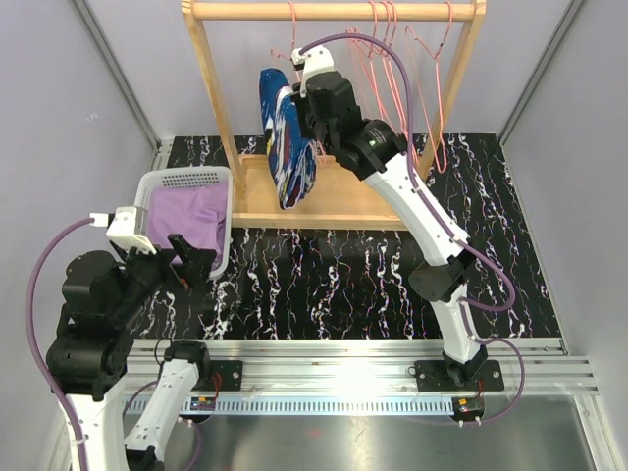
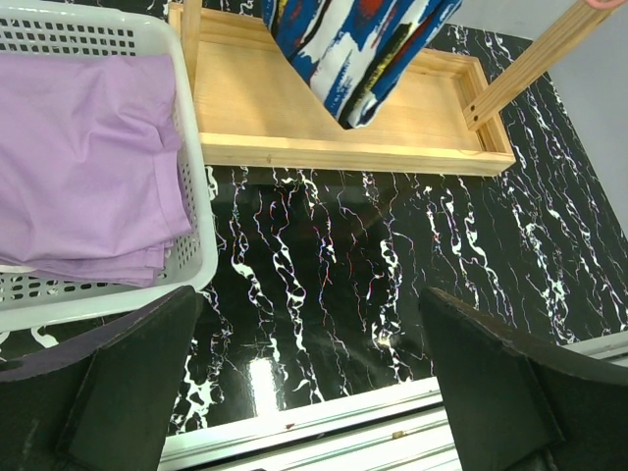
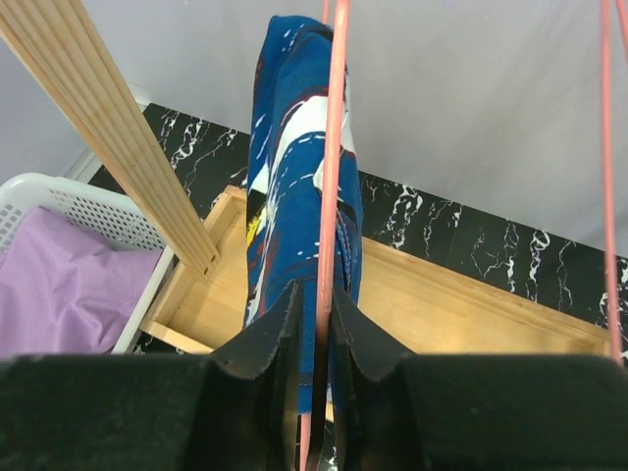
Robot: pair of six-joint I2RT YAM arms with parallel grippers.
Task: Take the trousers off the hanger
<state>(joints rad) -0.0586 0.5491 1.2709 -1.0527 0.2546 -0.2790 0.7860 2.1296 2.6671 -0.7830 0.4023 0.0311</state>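
The dark blue splashed trousers (image 1: 291, 157) hang folded over a pink wire hanger (image 1: 285, 47) on the wooden rack (image 1: 334, 10). My right gripper (image 1: 299, 116) is at their upper part. In the right wrist view the gripper (image 3: 314, 294) has its fingers pressed close on the blue cloth (image 3: 294, 147) and the hanger wire (image 3: 334, 147). The lilac trousers (image 1: 186, 218) lie in the white basket (image 1: 186, 178), and also show in the left wrist view (image 2: 78, 167). My left gripper (image 1: 191, 257) is open and empty over the table beside the basket (image 2: 196, 226).
Several empty pink hangers (image 1: 402, 59) hang on the rack's right side. The rack's wooden base tray (image 1: 353, 201) lies under the blue trousers (image 2: 353, 49). A rack post (image 3: 108, 118) stands left of the right gripper. Grey walls close both sides.
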